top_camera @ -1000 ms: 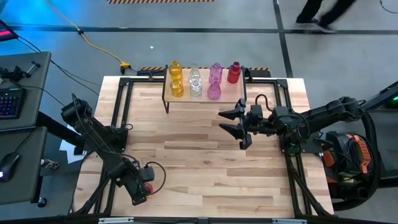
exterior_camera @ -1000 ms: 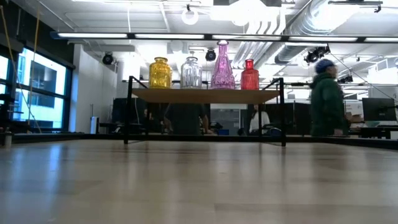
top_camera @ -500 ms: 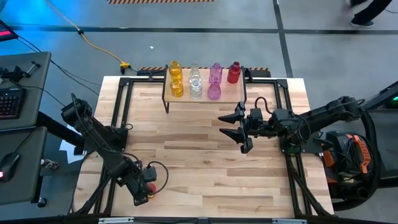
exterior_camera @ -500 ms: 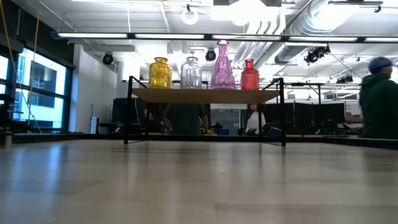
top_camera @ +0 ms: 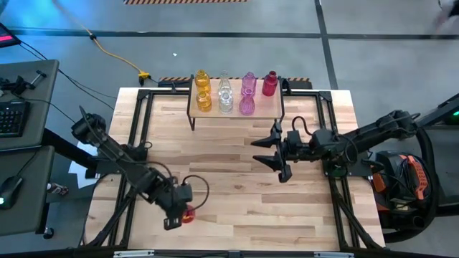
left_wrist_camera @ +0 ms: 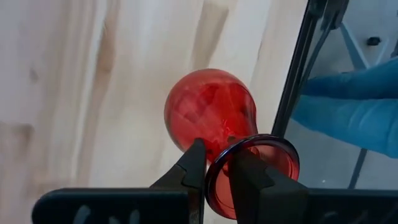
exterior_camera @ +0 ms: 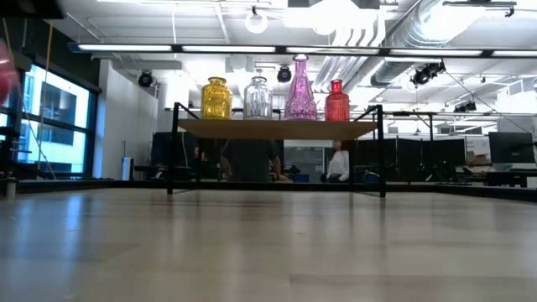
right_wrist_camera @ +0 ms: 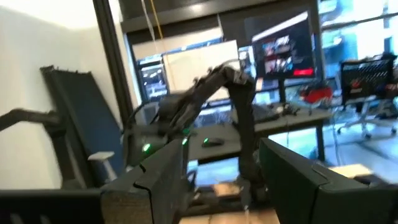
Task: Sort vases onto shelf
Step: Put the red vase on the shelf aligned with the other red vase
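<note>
Since a second ago your left gripper [top_camera: 183,212] has swung from the near left corner of the table toward the middle, carrying the red vase [top_camera: 188,213] along; your right gripper [top_camera: 264,150] has barely shifted and the person beyond the table has gone from sight

Left gripper: low over the near-left part of the table [top_camera: 237,201], well apart from the shelf [top_camera: 267,108]. Left wrist view shows its fingers [left_wrist_camera: 194,167] nearly closed, pinching the neck of that red vase [left_wrist_camera: 208,112] just below the flared rim, body pointing away over the wood

Right gripper: held above the table just in front of the shelf's right end, jaws about half open, holding nothing

Shelf, far edge of table, you count seven vases: two yellow [top_camera: 204,100], two clear [top_camera: 226,102], two pink [top_camera: 247,105], each pair front to back, and one red [top_camera: 270,84] alone at the right end

Low view: yellow [exterior_camera: 216,99], clear [exterior_camera: 258,98], pink [exterior_camera: 300,89], red [exterior_camera: 336,101] upright in a row
</note>
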{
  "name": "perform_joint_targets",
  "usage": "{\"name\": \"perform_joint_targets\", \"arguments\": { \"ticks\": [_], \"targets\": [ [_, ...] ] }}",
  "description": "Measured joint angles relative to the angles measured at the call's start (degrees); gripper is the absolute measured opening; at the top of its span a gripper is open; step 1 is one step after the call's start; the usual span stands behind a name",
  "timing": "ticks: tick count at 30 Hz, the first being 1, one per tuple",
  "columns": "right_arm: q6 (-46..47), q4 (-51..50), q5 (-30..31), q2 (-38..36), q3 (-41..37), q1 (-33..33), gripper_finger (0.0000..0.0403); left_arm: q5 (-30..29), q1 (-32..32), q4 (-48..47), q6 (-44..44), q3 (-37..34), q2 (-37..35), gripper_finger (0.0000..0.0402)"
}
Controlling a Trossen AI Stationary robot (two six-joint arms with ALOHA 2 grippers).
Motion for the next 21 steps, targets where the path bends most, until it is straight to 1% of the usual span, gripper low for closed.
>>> {"name": "perform_joint_targets", "arguments": {
  "ticks": [6,9,13,21],
  "targets": [
    [2.93,-5.28,-1.26,0.02,0.0,1.3,0.0197,-0.08,5.99,-1.36,9.43,3.67,0.0,0.003],
    [3.14,-6.99,-1.24,0.02,0.0,2.1,0.0197,-1.69,9.57,-1.3,14.01,5.31,0.0,0.003],
    [2.86,-7.42,0.41,0.33,0.0,3.05,0.0198,-3.04,14.3,-1.31,19.6,7.29,0.0,0.003],
    [5.43,-12.6,0.52,0.82,0.02,2.83,0.0226,-3.0,20.72,-1.2,27.12,12.23,0.0,0.003]
  ]
}}
